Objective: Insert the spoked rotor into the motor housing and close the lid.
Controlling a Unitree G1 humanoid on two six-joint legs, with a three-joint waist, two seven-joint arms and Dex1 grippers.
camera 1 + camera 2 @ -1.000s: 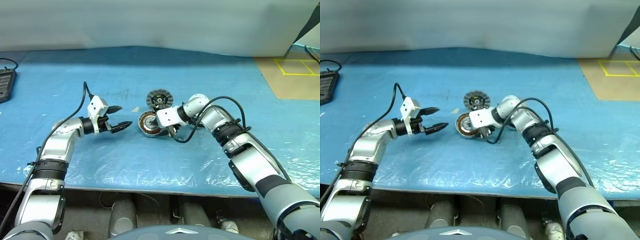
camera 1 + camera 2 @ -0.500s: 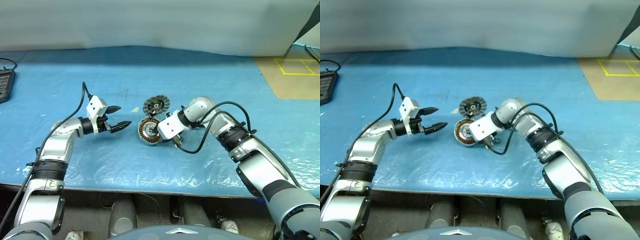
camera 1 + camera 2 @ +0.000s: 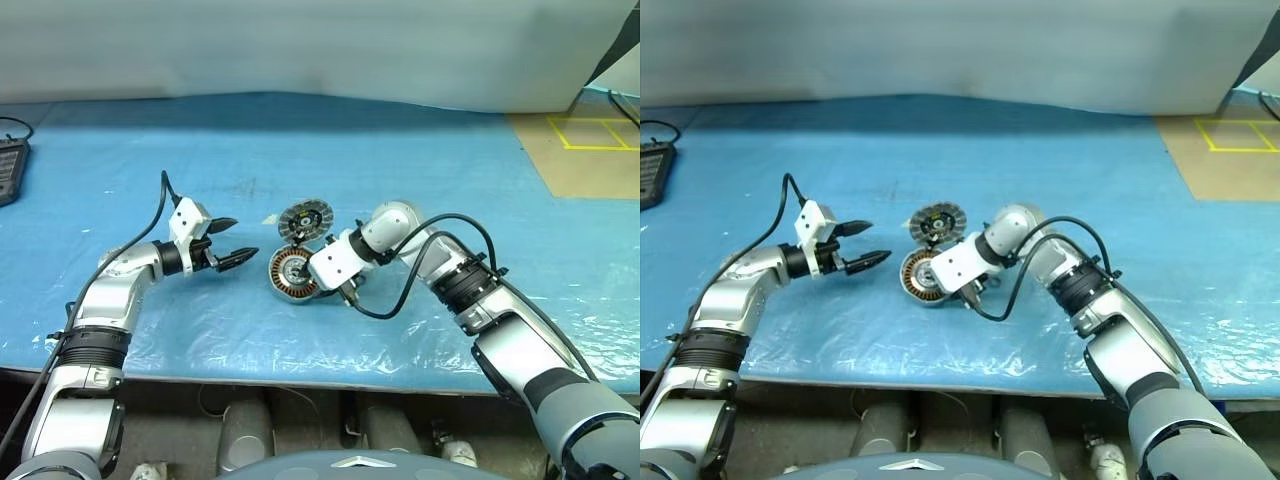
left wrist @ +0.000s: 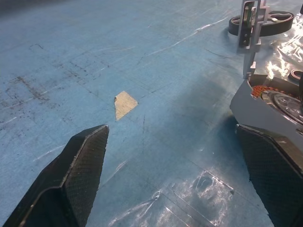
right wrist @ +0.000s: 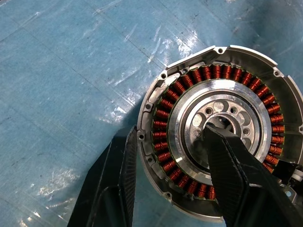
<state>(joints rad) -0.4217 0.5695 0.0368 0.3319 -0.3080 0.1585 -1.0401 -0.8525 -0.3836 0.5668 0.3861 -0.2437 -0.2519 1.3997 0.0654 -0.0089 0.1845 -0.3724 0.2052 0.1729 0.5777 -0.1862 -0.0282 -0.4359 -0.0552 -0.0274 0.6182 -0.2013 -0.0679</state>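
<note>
The motor housing (image 5: 182,85), a silvery cup ringed with copper windings, rests on the blue mat (image 3: 420,170) at mid table. My right gripper (image 5: 170,135) is partly open astride its wall, one finger outside the rim and the other in the pale centre. The lid (image 3: 305,220) stands on edge right behind the housing (image 3: 290,274), its ribbed face toward me. Past the lid a dark flat ring (image 4: 279,19) lies on the mat; I cannot tell whether it is the spoked rotor. My left gripper (image 3: 243,237) hovers open just left of the housing, holding nothing.
A tan paper scrap (image 4: 124,104) lies on the mat beyond the left gripper. A black device (image 3: 10,165) sits at the far left edge. A brown board with yellow tape (image 3: 585,150) is at the back right. The table's front edge (image 3: 300,368) runs close below the arms.
My right gripper has pulled the housing toward me and slightly left, and the lid has come along with it. The left gripper has stayed in place, still open.
</note>
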